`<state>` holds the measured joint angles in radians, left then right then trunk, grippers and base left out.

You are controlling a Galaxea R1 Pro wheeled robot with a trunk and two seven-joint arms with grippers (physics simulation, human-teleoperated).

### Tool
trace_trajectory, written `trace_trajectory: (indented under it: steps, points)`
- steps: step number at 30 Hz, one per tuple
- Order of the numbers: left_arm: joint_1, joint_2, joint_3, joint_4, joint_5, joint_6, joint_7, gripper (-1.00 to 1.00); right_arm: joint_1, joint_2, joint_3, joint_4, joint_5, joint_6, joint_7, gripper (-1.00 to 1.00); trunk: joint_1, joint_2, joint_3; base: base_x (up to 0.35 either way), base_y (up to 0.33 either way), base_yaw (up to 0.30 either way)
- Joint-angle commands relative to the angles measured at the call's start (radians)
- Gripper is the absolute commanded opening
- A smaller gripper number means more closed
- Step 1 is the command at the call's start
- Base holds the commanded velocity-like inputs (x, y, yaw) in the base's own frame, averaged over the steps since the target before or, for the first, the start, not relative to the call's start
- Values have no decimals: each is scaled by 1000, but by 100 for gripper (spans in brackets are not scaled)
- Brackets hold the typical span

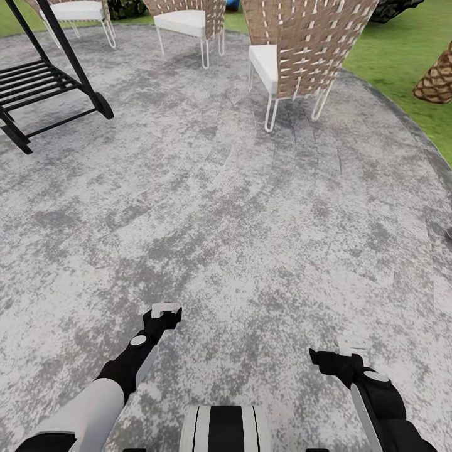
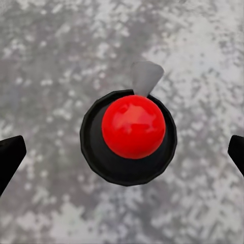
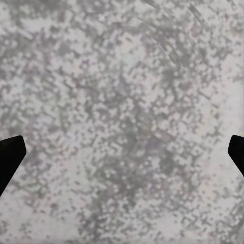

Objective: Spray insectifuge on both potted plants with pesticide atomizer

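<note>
The pesticide atomizer (image 2: 128, 137) stands upright on the grey paved patio (image 1: 251, 207), seen end-on from the left wrist: red top toward the camera, long axis along the approach. It sits centred between the left gripper's (image 2: 122, 152) wide-spread fingers, apparently untouched. The right gripper (image 3: 122, 152) hangs parted over bare paving, so the left arm is nearer.
</note>
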<state>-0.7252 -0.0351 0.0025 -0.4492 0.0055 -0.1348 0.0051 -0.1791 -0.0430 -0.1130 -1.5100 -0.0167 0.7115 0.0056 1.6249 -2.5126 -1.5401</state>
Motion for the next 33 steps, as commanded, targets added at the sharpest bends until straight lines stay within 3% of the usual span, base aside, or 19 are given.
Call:
trace_trajectory:
  steps: [1, 27, 28, 33]
  points:
    - [0, 0, 0, 1, 1, -3, 1, 100, 0, -1, 0, -1, -2, 5, 1, 100, 0, 0, -1, 0, 0, 0]
    - [-1, -1, 0, 5, -1, -3, 1, 100, 0, 0, -1, -2, -2, 5, 1, 100, 0, 0, -4, 15, 0, 0]
    - [-1, -1, 0, 6, -2, -3, 1, -100, 0, 0, -1, -2, -2, 5, 1, 100, 0, 0, -4, 0, 0, 0]
    - [-2, 0, 0, 9, 0, -3, 1, -100, 0, 0, -1, -1, -2, 5, 1, 100, 0, 0, -4, 0, 0, 0]
